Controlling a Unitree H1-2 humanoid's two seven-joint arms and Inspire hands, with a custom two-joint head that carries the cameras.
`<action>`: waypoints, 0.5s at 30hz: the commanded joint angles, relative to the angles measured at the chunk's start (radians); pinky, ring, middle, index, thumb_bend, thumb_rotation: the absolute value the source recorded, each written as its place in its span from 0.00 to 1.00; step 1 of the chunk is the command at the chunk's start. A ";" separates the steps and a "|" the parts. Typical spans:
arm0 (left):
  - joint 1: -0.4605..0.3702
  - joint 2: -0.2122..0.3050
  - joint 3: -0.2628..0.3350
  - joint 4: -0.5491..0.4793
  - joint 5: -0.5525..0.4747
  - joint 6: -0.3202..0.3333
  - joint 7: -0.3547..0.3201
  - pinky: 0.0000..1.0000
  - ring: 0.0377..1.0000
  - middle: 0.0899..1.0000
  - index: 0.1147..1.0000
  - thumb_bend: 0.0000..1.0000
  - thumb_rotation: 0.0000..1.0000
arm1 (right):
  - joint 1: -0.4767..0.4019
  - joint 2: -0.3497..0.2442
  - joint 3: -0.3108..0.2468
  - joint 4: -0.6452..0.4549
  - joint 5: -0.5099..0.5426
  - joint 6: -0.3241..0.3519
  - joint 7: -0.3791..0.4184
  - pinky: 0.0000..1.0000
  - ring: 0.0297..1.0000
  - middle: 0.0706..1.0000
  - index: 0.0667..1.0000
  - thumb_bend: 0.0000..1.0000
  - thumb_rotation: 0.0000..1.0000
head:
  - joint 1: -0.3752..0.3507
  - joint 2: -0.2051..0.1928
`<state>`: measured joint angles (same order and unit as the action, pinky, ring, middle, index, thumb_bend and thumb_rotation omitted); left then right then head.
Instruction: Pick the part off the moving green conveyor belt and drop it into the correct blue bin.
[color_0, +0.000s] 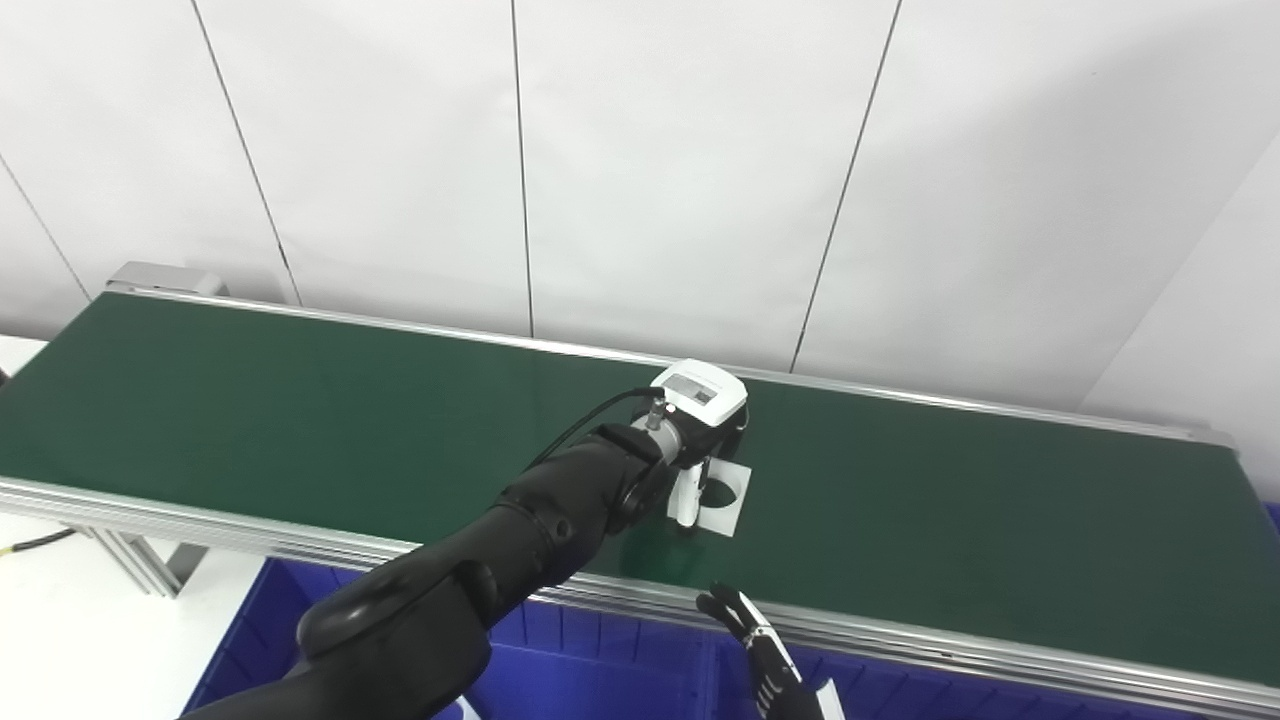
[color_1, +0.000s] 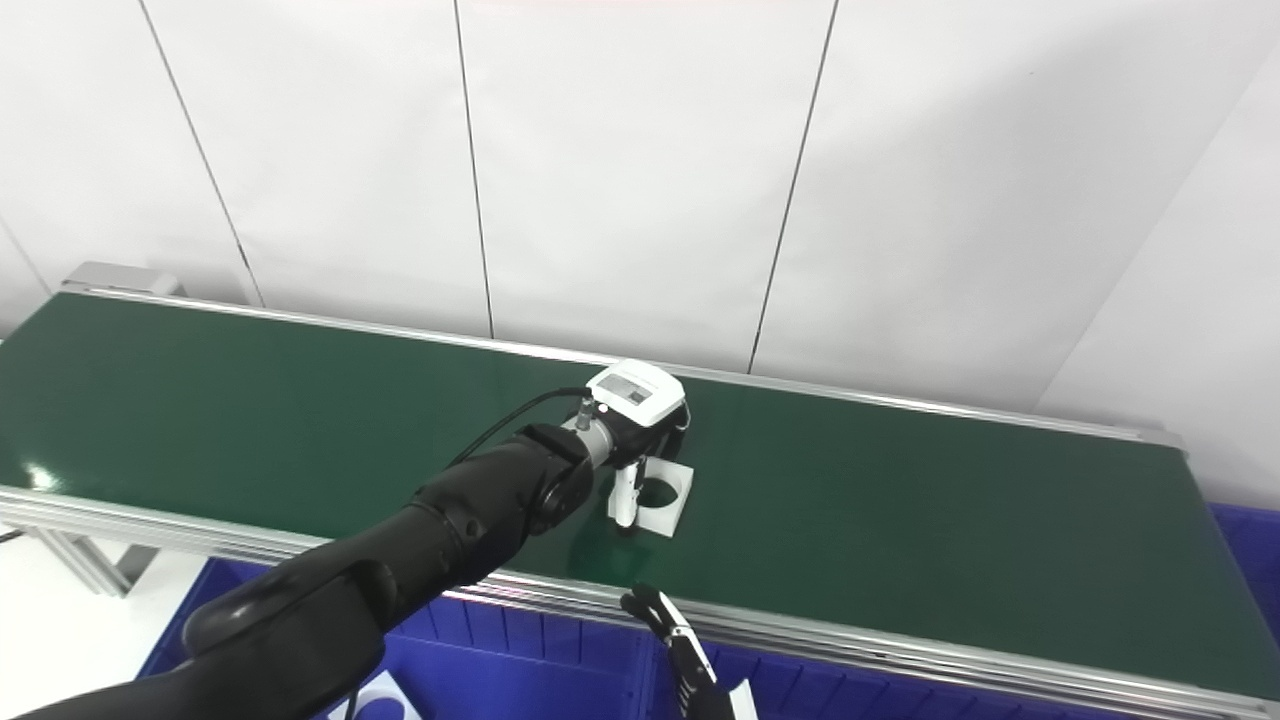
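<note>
Pick stage, one white part already in the blue bin. Part (color_0: 722, 497), a white square piece with a round hole, lies on the belt (color_0: 300, 420) mid-length, nearer its front edge than the back. Left hand (color_0: 700, 425) is down over the part, fingers reaching at it; can't tell if clamped. Right hand (color_0: 755, 640) waits low at the front rail, fingers apart, above the bin (color_0: 590, 660).

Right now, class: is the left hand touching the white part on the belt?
Cannot tell. In both views the left hand sits over the white part and overlaps it, hiding any contact or gap.
</note>
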<state>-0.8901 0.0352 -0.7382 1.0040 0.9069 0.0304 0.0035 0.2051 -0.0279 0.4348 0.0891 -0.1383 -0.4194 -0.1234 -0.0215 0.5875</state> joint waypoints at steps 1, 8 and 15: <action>-0.014 0.048 0.017 -0.048 -0.003 0.037 -0.026 0.14 0.19 0.39 0.42 0.53 0.00 | -0.014 0.013 -0.008 -0.030 0.006 -0.050 0.012 0.99 0.93 0.85 0.89 1.00 0.92 | 0.012 0.005; 0.006 0.129 0.041 -0.281 -0.001 0.054 -0.126 0.13 0.17 0.34 0.42 0.52 0.00 | -0.033 0.012 -0.028 -0.010 0.011 -0.050 0.012 0.97 0.92 0.84 0.90 1.00 0.92 | 0.047 0.021; 0.082 0.236 0.101 -0.565 -0.003 0.054 -0.209 0.19 0.23 0.35 0.43 0.52 0.00 | -0.065 0.002 -0.052 0.019 0.033 -0.050 0.011 0.95 0.89 0.84 0.89 0.99 0.93 | 0.100 0.040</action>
<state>-0.7905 0.2453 -0.6625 0.5025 0.9026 0.0716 -0.1898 0.1531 -0.0287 0.3897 0.1190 -0.1226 -0.4194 -0.1166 0.0629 0.6228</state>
